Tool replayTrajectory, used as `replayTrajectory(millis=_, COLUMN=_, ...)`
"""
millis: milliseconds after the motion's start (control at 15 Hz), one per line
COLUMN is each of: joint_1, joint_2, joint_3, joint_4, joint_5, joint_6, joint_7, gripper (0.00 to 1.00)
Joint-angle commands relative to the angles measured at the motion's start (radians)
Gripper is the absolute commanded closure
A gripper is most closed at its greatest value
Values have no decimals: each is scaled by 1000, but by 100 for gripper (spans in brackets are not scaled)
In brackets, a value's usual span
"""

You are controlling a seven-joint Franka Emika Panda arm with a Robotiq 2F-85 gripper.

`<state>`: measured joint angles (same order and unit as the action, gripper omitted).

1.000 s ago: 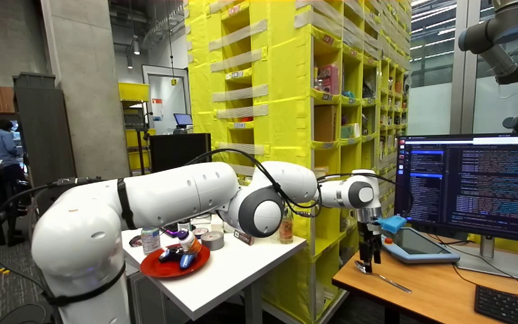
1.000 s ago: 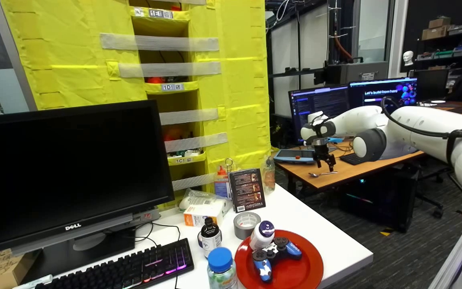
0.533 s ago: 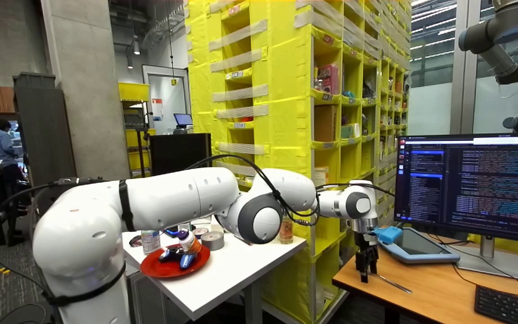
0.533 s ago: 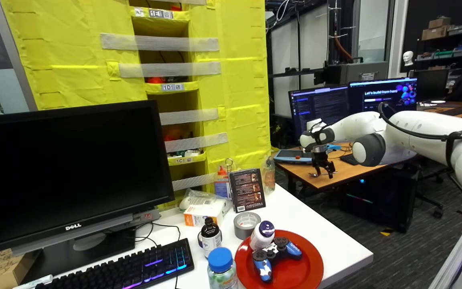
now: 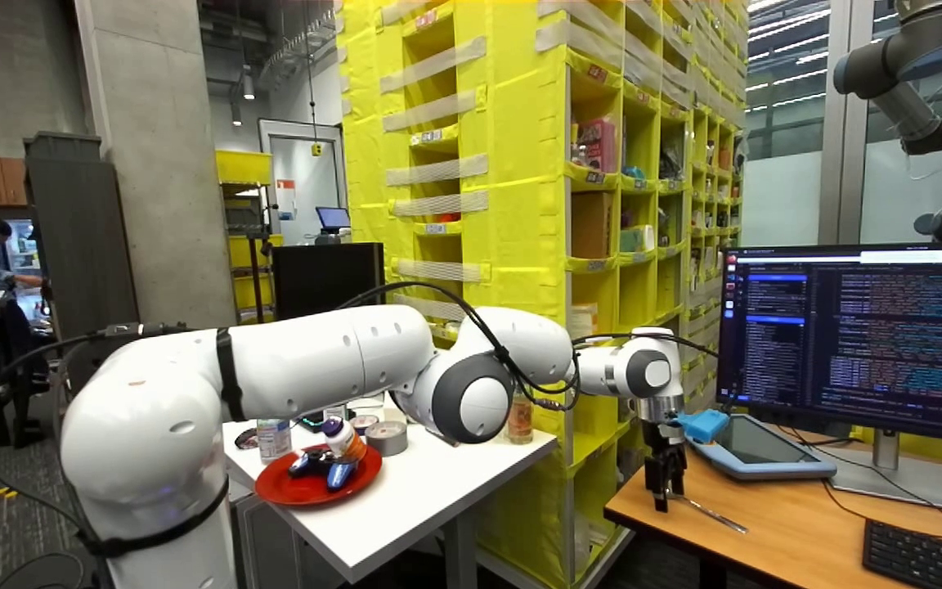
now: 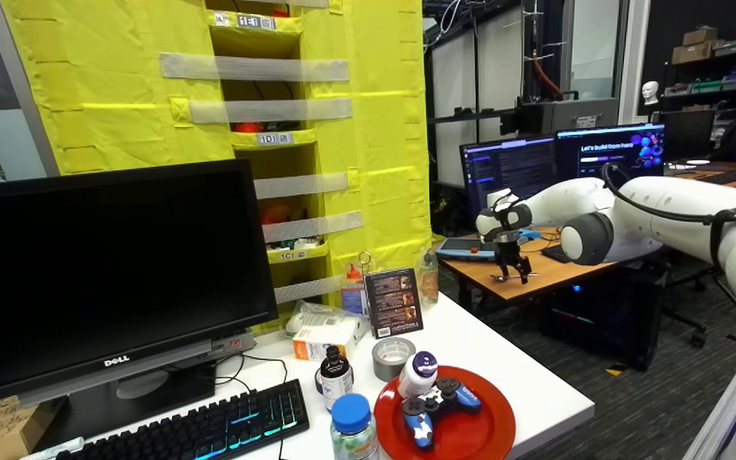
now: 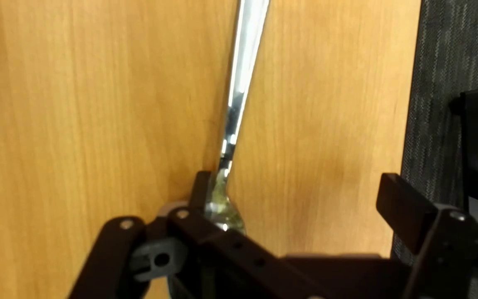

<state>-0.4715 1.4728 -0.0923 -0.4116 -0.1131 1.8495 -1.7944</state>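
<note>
Bearing spoon (image 7: 233, 114): wooden desk (image 5: 798, 523) (jaws parted) | carpet (image 6: 649, 409) below | yellow shelving (image 5: 524, 164)

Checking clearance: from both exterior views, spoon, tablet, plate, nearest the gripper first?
1. Spoon: on the desk, right at the gripper.
2. Tablet: same desk, by the monitor.
3. Plate: on the separate white table.

The white arm (image 5: 307, 360) reaches out nearly level from its shoulder (image 5: 140, 425), past a round joint (image 5: 473, 398) ringed in dark grey, to the wrist (image 5: 649, 370), which is bent so that the black gripper (image 7: 296, 182) points downward. In the wrist view its two fingers (image 7: 409, 211) stand wide apart; in both exterior views the gripper hangs below the wrist, at the arm's far end.
</note>
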Motion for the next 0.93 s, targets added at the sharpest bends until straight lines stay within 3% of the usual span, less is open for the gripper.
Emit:
replayTrajectory(millis=0, joint_1=4, joint_2=0, joint_3=-6, joint_4=12, joint_5=0, joint_6=12, joint_7=19, gripper=0)
replayTrajectory(millis=867, joint_1=-5, joint_2=-13, joint_3=-4, joint_4=23, joint_5=6, joint_6=40, joint_7=22, gripper=0)
